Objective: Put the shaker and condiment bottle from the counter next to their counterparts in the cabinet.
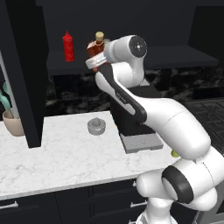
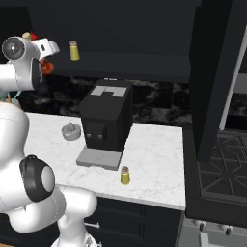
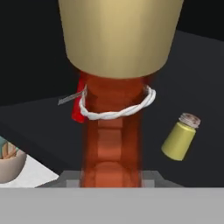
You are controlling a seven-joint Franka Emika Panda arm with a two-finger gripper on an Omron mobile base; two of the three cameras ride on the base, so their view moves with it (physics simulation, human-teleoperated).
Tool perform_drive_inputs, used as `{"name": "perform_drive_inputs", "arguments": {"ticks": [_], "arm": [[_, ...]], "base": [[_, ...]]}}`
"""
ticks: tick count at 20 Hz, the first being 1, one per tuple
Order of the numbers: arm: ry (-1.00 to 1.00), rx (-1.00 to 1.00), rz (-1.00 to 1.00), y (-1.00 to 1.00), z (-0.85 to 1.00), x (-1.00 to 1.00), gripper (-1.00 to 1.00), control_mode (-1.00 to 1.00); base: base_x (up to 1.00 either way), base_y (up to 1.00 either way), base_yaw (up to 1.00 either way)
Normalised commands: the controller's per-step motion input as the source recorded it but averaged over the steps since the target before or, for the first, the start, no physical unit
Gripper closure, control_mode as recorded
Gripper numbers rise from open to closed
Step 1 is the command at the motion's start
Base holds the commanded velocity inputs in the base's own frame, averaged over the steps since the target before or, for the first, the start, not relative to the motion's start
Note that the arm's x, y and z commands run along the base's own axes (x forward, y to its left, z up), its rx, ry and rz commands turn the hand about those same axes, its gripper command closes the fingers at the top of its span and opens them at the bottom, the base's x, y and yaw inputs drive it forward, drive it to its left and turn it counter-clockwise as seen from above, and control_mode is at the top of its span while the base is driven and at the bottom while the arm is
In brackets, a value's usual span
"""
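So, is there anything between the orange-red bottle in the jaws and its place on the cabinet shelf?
Nothing visible blocks it. The squat orange-red faceted bottle is held up at the dark cabinet shelf, close to the slim bright red squeeze bottle. The small yellow shaker on the shelf stands off to the side.

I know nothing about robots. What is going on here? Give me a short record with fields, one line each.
Held item: squat orange-red faceted bottle with yellowish cap, gripped around the body
End effector: shut on the bottle, raised at the black wall cabinet's dark shelf
Already on shelf: slim bright red squeeze bottle; small yellow shaker
Still on white marble counter: small yellow-olive shaker, in front of the black coffee machine
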Motion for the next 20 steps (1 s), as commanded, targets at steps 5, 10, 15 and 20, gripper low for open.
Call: {"name": "perform_drive_inputs", "arguments": {"ticks": [5, 10, 15, 20], "arm": [[0.04, 0.05, 0.00, 0.23, 0.00, 0.66, 1.00, -1.00], [0.03, 0.09, 0.00, 0.18, 0.00, 0.63, 1.00, -1.00], [0.02, 0.09, 0.00, 0.18, 0.00, 0.57, 1.00, -1.00], [0.00, 0.02, 0.00, 0.20, -0.04, 0.41, 1.00, -1.00]], "base": [[0.00, 0.00, 0.00], [0.00, 0.00, 0.00], [0.00, 0.00, 0.00], [0.00, 0.00, 0.00]]}}
